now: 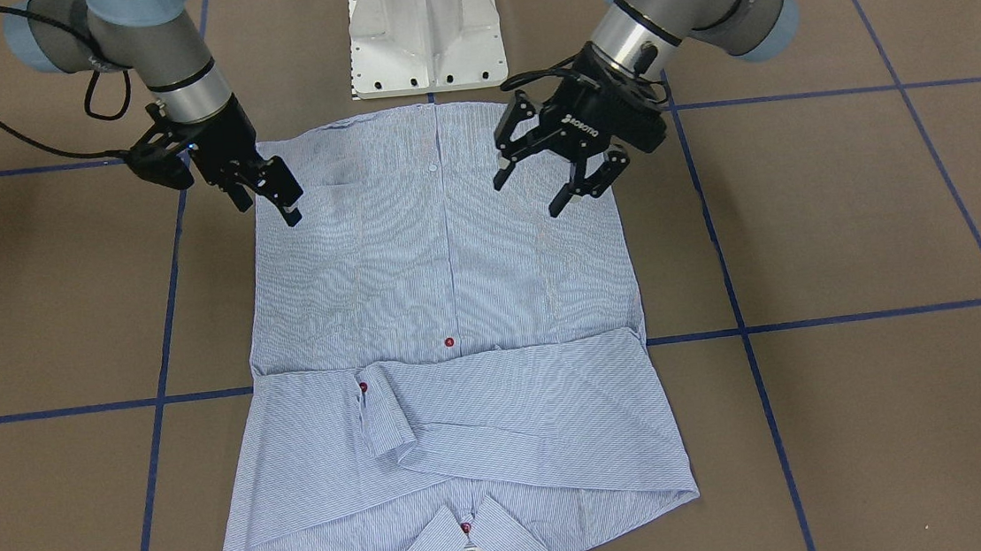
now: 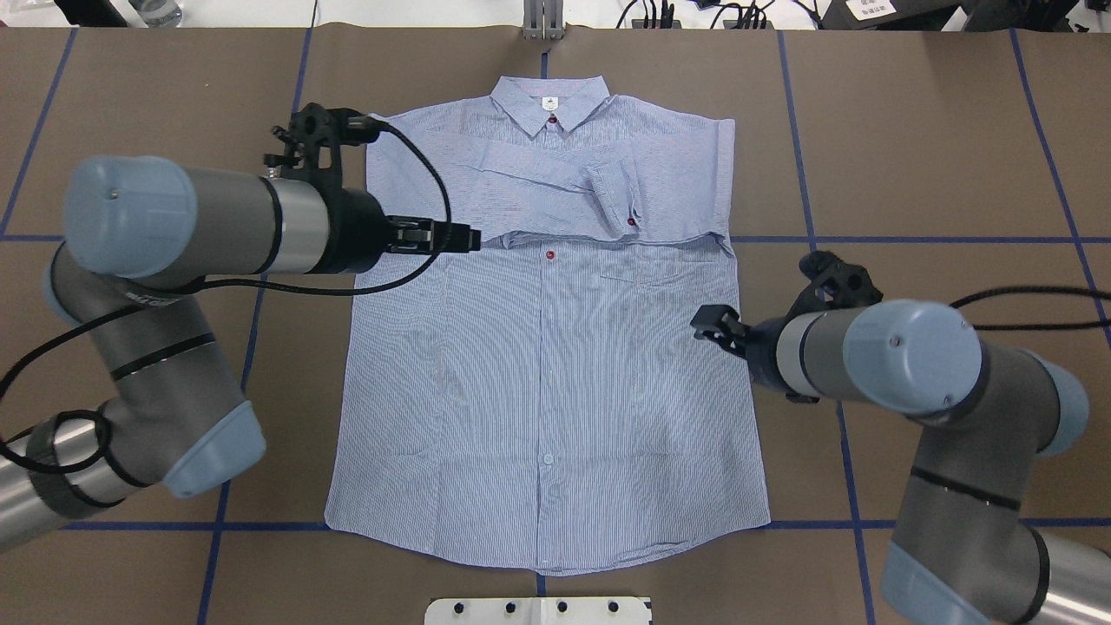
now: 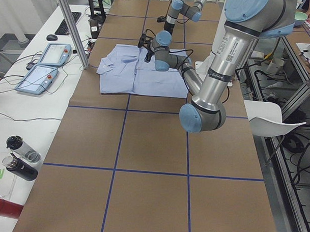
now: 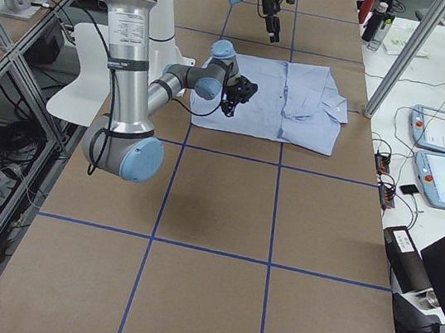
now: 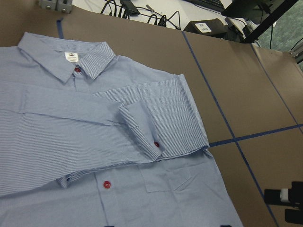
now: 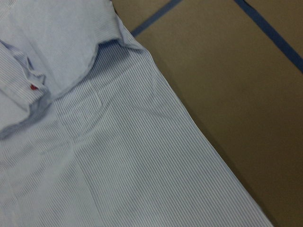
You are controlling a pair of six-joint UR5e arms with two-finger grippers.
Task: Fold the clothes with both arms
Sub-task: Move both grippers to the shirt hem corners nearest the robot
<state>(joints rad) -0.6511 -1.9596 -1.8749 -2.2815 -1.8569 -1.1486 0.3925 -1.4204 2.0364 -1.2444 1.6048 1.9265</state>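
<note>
The clothes are one light blue pinstriped shirt [image 1: 445, 262] [image 2: 547, 365], lying flat and front up on the brown table. Its collar [image 2: 548, 102] points away from the robot. Both sleeves are folded across the chest, and one cuff [image 2: 618, 195] shows a red button. My left gripper [image 1: 528, 198] [image 2: 464, 237] hovers open above the shirt's left half with nothing between its fingers. Over the shirt's right edge near the chest pocket, my right gripper [image 1: 270, 208] [image 2: 707, 321] also hangs open and empty. The right wrist view shows only the shirt [image 5: 118, 142] [image 6: 118, 156] and the table.
The white pedestal base [image 1: 425, 33] stands just behind the shirt's hem. Blue tape lines [image 2: 911, 239] grid the brown table. Beyond the far end a side bench holds control tablets [image 3: 45, 61] and bottles [image 3: 21, 157]. Bare table lies on both sides of the shirt.
</note>
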